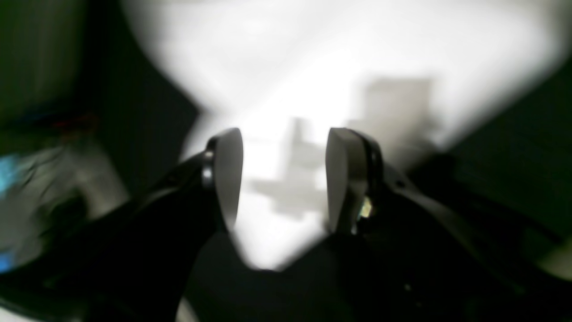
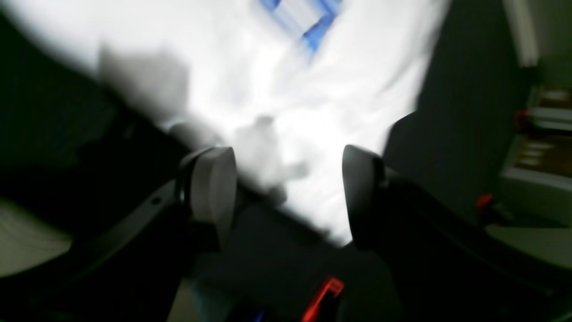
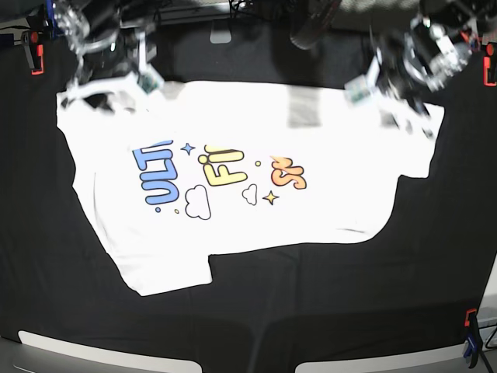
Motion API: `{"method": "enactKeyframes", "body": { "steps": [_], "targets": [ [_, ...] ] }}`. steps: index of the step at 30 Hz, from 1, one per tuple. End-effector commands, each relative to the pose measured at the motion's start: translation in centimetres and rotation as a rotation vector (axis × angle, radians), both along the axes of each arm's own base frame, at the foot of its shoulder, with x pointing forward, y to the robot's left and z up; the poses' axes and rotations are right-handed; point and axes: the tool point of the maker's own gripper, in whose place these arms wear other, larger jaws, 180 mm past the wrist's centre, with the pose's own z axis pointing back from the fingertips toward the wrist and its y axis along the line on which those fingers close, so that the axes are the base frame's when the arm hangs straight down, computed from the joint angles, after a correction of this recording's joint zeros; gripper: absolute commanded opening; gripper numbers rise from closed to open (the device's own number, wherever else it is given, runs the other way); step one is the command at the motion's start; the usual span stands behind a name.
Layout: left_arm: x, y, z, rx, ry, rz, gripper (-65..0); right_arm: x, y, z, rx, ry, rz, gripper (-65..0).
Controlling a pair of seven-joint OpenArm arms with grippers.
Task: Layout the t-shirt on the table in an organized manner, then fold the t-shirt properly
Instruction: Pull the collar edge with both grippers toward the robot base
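Printed lettering — on the front of the t-shirt (image 3: 233,186), base view: cartoon letters in three groups, blue, yellow and orange, set sideways. The yellow group appears to read "Fi"; the blue and orange groups are not legible. Wrist views — blurred, no readable text. No other labels or numbers.

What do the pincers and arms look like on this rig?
Left pincer: two pale grey, rounded paddle-shaped pads on glossy black finger housings. Right pincer: the same build, grey pads on black links. In the base view both arms look like black and silver metal. Any cables or markings are too blurred to make out.
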Motion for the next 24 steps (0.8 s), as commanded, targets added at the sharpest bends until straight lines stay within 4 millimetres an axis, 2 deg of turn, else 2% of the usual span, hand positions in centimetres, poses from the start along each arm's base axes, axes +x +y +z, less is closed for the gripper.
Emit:
{"method": "enactKeyframes", "body": {
  "steps": [1,2,4,10,13,16,19,24],
  "targets": [
    [-0.5,0.1,-0.2,0.008,0.007,-0.037,-37.1,-0.2,-0.2,0.4,-0.014,-0.008,0.017,-28.4],
    [-1.4,0.3,-1.1,0.028,0.027,-0.068,-37.1,-0.9,-0.1,0.0,-0.015,0.015,0.022,-28.4],
    [-1.9,1.3,-2.2,0.085,0.008,-0.106,-37.1,-1.7,-0.3,-0.1,-0.034,0.026,0.030,-28.4],
    [1.1,6.7,-3.9,0.269,-0.133,-0.045,-37.1,-1.6,-0.7,0.1,-0.071,0.005,0.041,-28.4],
    [1.3,8.6,-5.2,0.310,-0.112,-0.026,-37.1,-1.6,-0.7,0.1,-0.069,0.004,0.042,-28.4],
    [0.8,9.3,-6.3,0.318,-0.086,-0.034,-37.1,-1.6,-0.7,0.1,-0.069,0.004,0.042,-28.4],
    [0.5,9.5,-6.5,0.324,-0.078,-0.033,-37.1,-1.6,-0.7,0.2,-0.070,0.003,0.043,-28.4],
    [0.5,9.5,-6.5,0.323,-0.078,-0.031,-42.7,-1.8,-1.1,-0.6,-0.083,0.016,0.049,-28.4]
  ]
}}
